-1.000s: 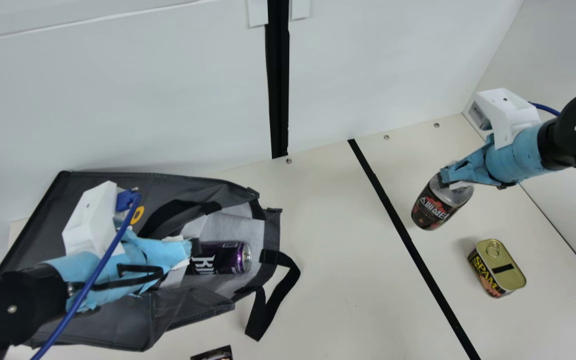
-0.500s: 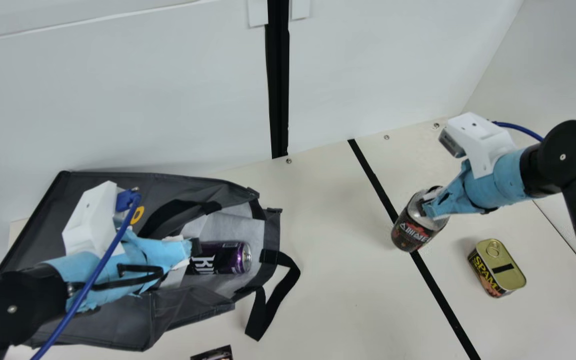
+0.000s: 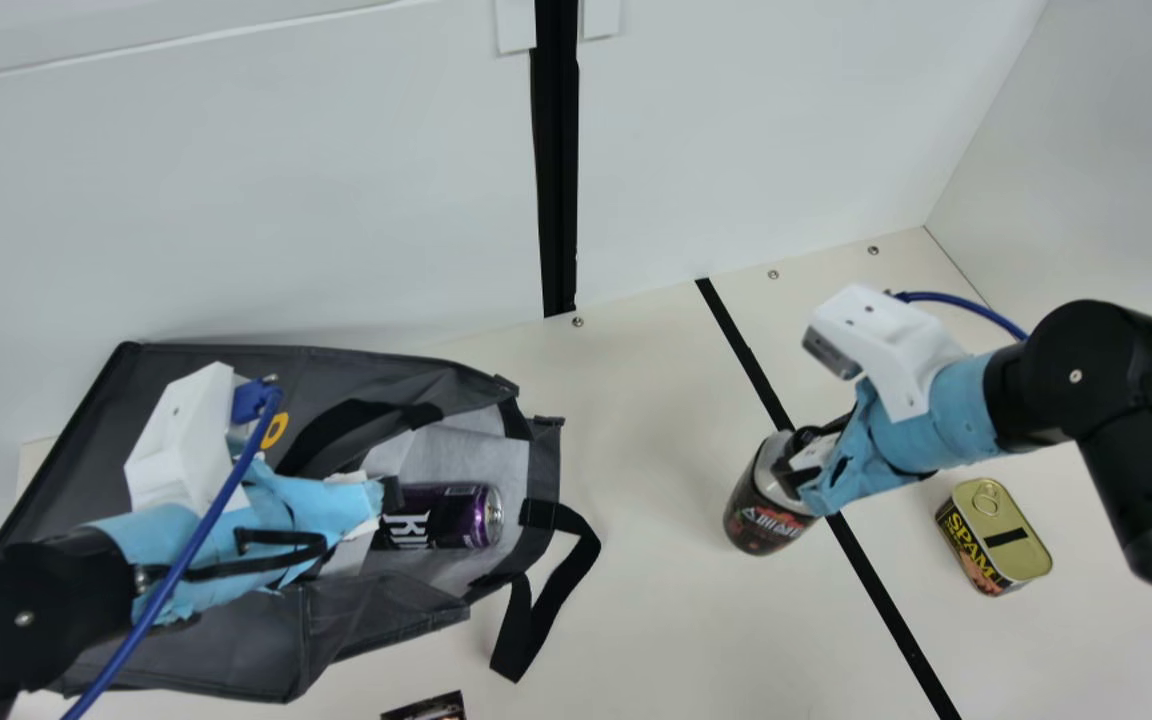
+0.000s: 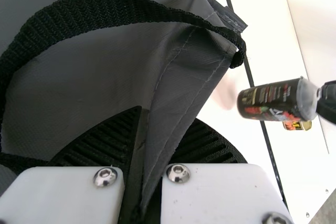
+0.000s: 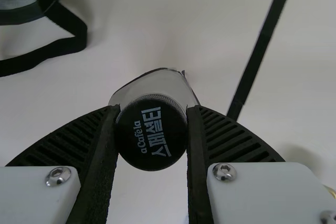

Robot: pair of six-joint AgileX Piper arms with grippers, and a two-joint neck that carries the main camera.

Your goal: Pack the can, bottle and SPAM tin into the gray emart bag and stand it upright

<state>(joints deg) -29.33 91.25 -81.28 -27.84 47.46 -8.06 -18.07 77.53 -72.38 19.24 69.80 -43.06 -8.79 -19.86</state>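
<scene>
1. Gray emart bag (image 3: pixel 406 382): one, laid flat on its side on the cream table (image 3: pixel 636 430), mouth facing right in the main view, pale lining on show; landmark for all entries below.
2. Can (image 3: pixel 441 516): one, purple and black, lying on its side within the bag's mouth, one metal end toward the opening.
3. Left gripper (image 3: pixel 388 498): at the bag's mouth, clenched on a fold of its gray fabric, the ribbed fingers (image 4: pixel 113 140) one on either side of the cloth.
4. Bottle (image 3: pixel 766 515): one, dark label, black cap, tilted, held over the table to the right of the bag, well apart from it.
5. Right gripper (image 3: pixel 798 474): right of the bag, grasping the bottle by its cap, one finger pressed to each side.
6. SPAM tin (image 3: pixel 996 538): one, gold lid with ring pull uppermost, on the table, farther right of the bag than the bottle.
7. Black strap (image 3: pixel 519 650): looped out from the bag's mouth onto the table.
8. Black stripe (image 3: pixel 758 368): on the table, between bag and tin.
</scene>
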